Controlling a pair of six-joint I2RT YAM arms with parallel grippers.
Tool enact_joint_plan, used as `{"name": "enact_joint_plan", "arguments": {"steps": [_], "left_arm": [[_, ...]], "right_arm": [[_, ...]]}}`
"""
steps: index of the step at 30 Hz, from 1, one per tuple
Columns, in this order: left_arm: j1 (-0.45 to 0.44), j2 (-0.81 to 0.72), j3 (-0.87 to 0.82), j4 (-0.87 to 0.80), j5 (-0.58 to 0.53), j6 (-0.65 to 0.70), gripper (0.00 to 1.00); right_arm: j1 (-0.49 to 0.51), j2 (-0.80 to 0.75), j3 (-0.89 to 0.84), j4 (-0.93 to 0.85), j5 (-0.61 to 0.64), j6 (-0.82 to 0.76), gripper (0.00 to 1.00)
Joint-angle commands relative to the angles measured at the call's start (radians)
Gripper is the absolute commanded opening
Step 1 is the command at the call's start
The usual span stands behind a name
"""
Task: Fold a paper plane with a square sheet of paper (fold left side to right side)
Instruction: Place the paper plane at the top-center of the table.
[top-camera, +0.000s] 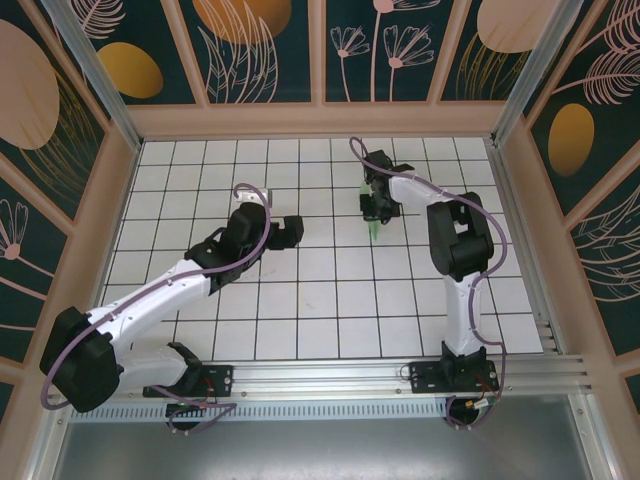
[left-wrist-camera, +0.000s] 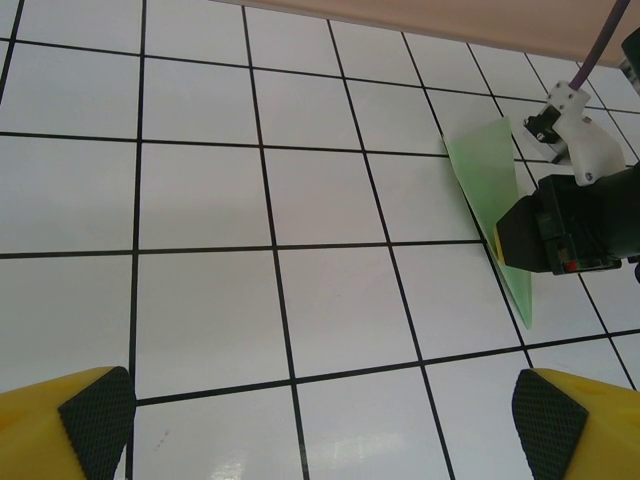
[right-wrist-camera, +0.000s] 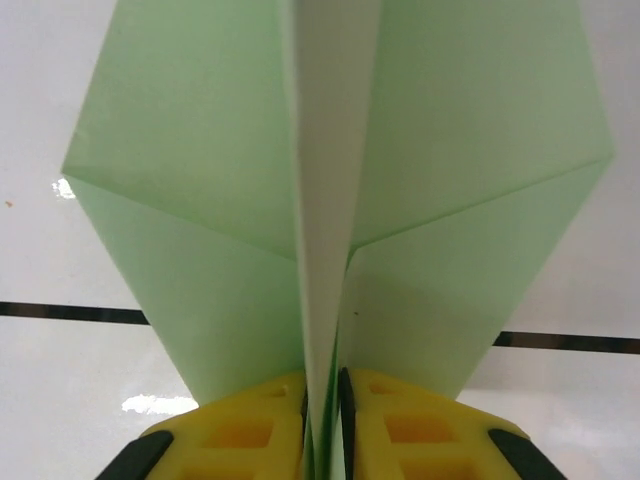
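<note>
The paper plane (right-wrist-camera: 200, 200) is pinched along its centre ridge by the right gripper (right-wrist-camera: 322, 400). Its yellow fingers (right-wrist-camera: 400, 425) are drawn narrow onto the fold, and both pale green wings fan out ahead of them. Seen from above, the plane is a little right of the table's centre, hanging from the claw just over the tiles (whether its tip touches them I cannot tell). The left gripper (left-wrist-camera: 320, 420) stands wide with nothing in it, well apart to the left of the plane and facing it.

What could go wrong, as I judge it:
- The hold is on thin folded paper alone, so a little slack could let the ridge slide out and the plane drop or skew.
- If the arm presses down, the tip could buckle against a tile.
- On release the wings could spring apart, since only the creases keep them in shape.
- The glossy surface would let the plane skid if the other claw nudged it.

The table is laid with shiny white square tiles split by dark lines. A metal rail (top-camera: 330, 375) runs along the near edge, where the arms are bolted. Around the table stand wooden-framed walls (top-camera: 260, 40) of dark teal panels with orange discs and pale leaf drawings.
</note>
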Motion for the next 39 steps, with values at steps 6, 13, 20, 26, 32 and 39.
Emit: {"name": "enact_joint_plan", "arguments": {"steps": [6, 13, 20, 26, 32, 39], "left_arm": [[0.005, 0.018, 0.011, -0.016, 0.008, -0.011, 0.98], [0.005, 0.023, 0.014, -0.02, 0.008, -0.011, 0.98], [0.005, 0.043, 0.029, -0.03, -0.002, -0.023, 0.99], [0.022, 0.06, 0.049, -0.047, -0.009, -0.044, 0.99], [0.108, 0.021, 0.045, -0.05, -0.007, -0.063, 0.99], [0.219, -0.141, -0.037, 0.05, -0.248, 0.005, 0.99]], "right_arm": [[-0.005, 0.03, -0.009, -0.008, -0.03, 0.001, 0.23], [-0.002, 0.016, -0.013, -0.014, -0.015, 0.009, 0.25], [0.013, -0.045, 0.039, -0.076, 0.028, 0.0, 0.31], [0.031, -0.122, 0.05, -0.13, 0.066, 0.01, 0.4], [0.034, -0.282, -0.005, -0.152, 0.119, 0.033, 0.48], [-0.051, -0.666, -0.346, 0.158, 0.168, 0.054, 0.62]]}}
